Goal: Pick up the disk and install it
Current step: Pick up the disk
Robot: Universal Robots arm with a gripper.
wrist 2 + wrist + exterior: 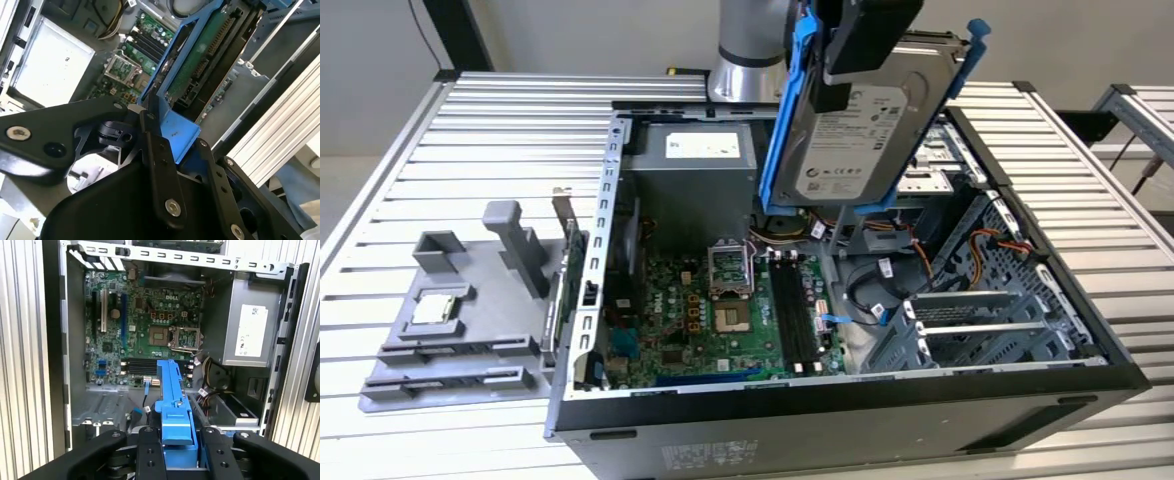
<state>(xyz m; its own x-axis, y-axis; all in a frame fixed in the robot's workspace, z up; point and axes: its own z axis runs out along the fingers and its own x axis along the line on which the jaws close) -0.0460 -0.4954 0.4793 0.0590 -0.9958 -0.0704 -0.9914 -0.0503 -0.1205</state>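
One disk (861, 130) hangs tilted above the open computer case (827, 440). The gripper (181, 442) is clenched on its blue rail. Picking up looks done; putting in is not. I think it needs lining up with a bay inside the case. The case sits on a ribbed metal tabletop (440, 130), with a grey tray (454, 330) beside the case.

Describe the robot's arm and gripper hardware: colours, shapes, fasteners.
In the exterior view the arm is a smooth silver-grey cylinder. The gripper is matte black. It has two flat, narrow fingers dotted with small screws, flanked by broader, rounded linkage bars. These carry silver screw heads, seen in both wrist views.
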